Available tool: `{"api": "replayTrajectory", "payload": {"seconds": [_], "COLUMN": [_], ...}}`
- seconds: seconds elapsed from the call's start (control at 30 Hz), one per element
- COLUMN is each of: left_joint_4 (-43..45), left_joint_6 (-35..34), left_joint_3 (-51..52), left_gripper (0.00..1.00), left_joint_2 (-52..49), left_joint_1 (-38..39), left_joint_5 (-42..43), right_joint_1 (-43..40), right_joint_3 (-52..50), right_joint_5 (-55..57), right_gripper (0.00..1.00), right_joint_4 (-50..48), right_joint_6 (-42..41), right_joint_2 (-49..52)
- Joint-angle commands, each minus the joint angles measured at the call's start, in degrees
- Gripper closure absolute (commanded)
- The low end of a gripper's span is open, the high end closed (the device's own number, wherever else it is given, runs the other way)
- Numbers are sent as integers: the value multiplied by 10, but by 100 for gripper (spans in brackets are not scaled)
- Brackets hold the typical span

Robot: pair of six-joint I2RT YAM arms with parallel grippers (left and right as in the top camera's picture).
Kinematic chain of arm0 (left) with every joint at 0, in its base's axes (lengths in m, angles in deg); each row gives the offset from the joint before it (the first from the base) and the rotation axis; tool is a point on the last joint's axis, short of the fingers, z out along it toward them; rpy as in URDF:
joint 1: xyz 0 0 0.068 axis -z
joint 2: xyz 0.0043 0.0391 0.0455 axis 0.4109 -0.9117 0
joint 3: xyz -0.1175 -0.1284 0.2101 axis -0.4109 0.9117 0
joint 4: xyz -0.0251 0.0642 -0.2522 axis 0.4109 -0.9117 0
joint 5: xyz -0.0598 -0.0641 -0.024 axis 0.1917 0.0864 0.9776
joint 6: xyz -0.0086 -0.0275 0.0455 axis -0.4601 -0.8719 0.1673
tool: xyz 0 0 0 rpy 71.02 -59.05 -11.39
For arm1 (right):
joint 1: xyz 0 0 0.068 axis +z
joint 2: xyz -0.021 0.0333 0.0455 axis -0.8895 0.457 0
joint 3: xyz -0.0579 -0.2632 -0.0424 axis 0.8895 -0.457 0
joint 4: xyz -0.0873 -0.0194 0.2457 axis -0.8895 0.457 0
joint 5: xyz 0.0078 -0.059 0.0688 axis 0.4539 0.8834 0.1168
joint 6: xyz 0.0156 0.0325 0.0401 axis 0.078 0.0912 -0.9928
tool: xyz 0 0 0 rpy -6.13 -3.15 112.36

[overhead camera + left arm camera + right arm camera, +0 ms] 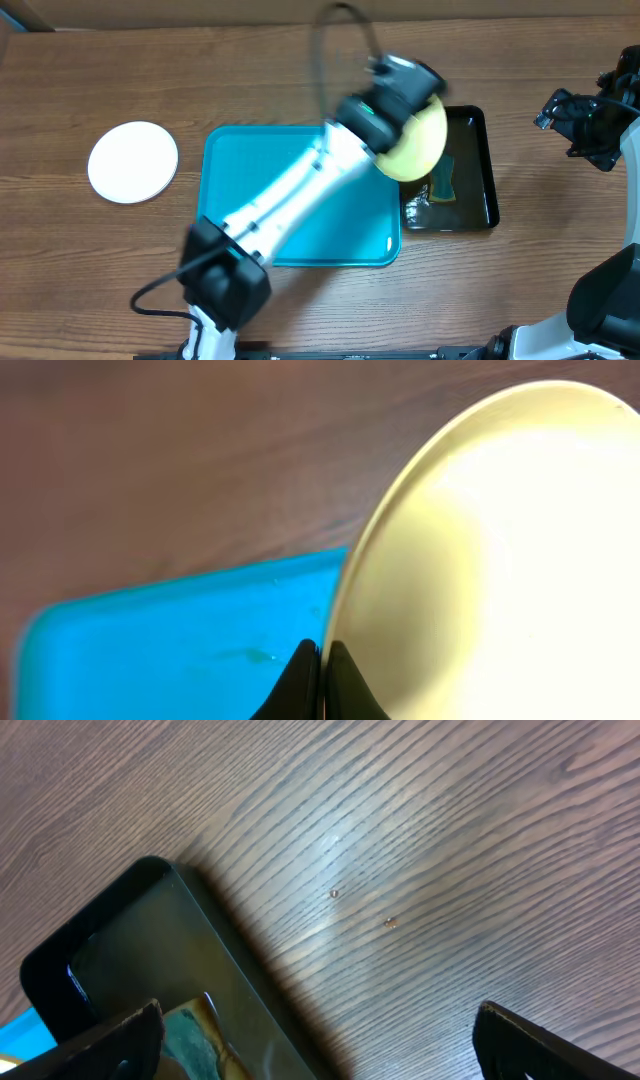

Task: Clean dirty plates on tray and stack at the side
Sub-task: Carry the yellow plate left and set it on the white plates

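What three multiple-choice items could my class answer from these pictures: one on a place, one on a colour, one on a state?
1. Where does the white plate lie?
A. on the table, left of the turquoise tray
B. on the turquoise tray
C. in the right gripper

2. What colour is the gripped plate in the left gripper?
A. white
B. pale yellow-green
C. turquoise

3. What state is the right gripper in?
A. shut on a plate
B. open and empty
C. shut on nothing

Answers:
1 A: the overhead view shows it on bare wood beside the tray's left edge.
2 B: both the overhead and left wrist views show that tint.
3 B: the right wrist view shows its fingers far apart with only the table and part of the black tray with the sponge between them.
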Motion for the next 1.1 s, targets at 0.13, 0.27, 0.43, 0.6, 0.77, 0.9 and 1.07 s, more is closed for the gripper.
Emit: {"api": "replayTrajectory", "payload": {"seconds": [0.13,0.27,0.43,0.6,0.77,0.9,1.07], "left_joint_4": [-62,-141,-224,-256,-242,-202,-147], "left_joint_6": [-38,-29,-22,-22,-23,-23,-23], "left_joint_3": [-12,-12,-12,-3,40,93,141], "left_gripper": [96,96,96,96,96,96,95], "left_joint_2": [-6,-6,-6,-6,-6,-6,-6], "left_joint_1": [-256,-389,-540,-656,-732,-761,-775], "left_joint_5": [398,397,337,263,256,257,258], "right_joint_1": [-2,-2,-2,-2,-2,-2,-2], "right_joint_3": [5,5,5,5,5,5,5], "right_joint_5": [0,0,0,0,0,0,0], "right_gripper": [0,0,0,0,0,0,0], "right_joint_4": [-1,-1,-1,-1,-1,-1,-1], "right_joint_6": [0,0,0,0,0,0,0], "right_joint_2": [-6,-6,-5,-5,-6,-5,-6]}}
